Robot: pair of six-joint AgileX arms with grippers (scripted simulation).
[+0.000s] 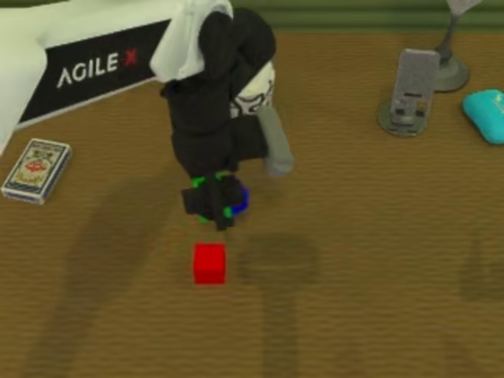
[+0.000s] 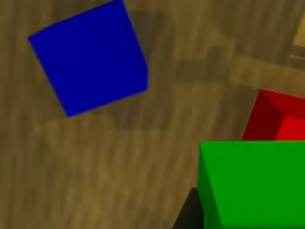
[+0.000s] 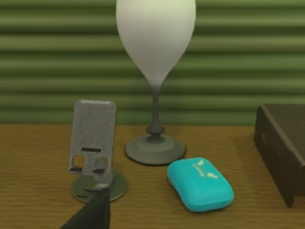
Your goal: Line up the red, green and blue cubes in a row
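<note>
The left gripper [image 1: 216, 201] holds the small bright green cube [image 2: 252, 183] clamped between its jaws, just behind the small bright red cube [image 1: 209, 262], with the deep blue cube [image 2: 88, 57] beside it. Risk: a skewed release could nudge the blue cube and break the row.

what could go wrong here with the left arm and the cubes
The left gripper holds the green cube just above the table, with the blue cube and red cube both close by. Lowering it could nudge either one out of line. The top view hides the green and blue cubes under the arm, so misalignment may go unnoticed.
</note>
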